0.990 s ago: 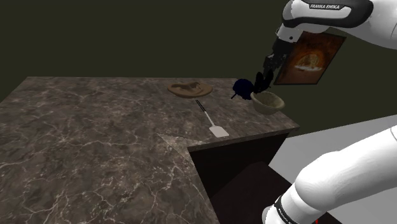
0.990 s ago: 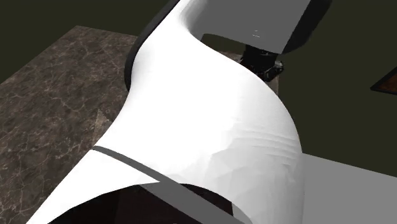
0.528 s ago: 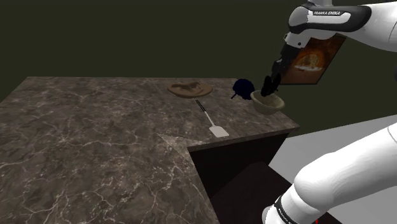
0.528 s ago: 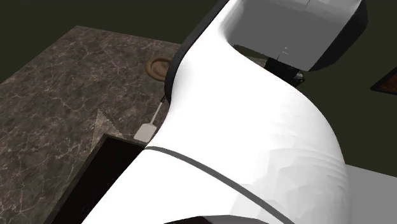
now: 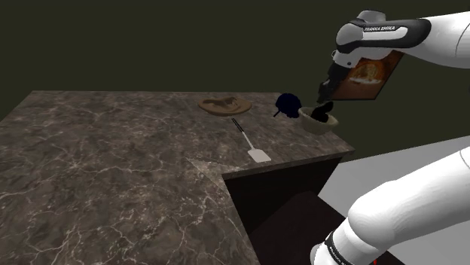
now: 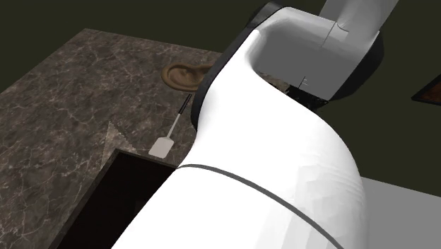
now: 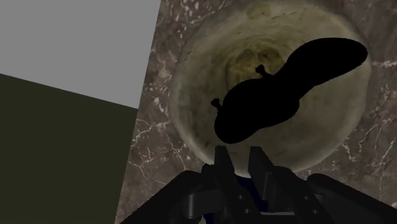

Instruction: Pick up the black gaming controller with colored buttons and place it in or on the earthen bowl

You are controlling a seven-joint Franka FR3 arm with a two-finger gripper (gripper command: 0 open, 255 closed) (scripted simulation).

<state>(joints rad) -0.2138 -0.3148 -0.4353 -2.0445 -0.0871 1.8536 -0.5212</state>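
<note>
Found the black controller lying slantwise inside the pale, earthy bowl, with one end riding up toward the rim and no colour to be made out on its buttons. Saw the pincer just above the bowl's near edge, with fingers parted by a narrow gap, clasping nothing and clear of the controller. In the shoulder view, placed the bowl near the far corner of the worktop, with a dark blue object just beside it at 10 o'clock and the pincer hanging at 12 o'clock over it. Judged the placing step as good as done. Reckoned the next move called for a straight lift away with fingers kept apart, so as not to catch the rim or nudge the controller out. Noted a spatula at 8 o'clock from the bowl, well apart and no obstacle.
</note>
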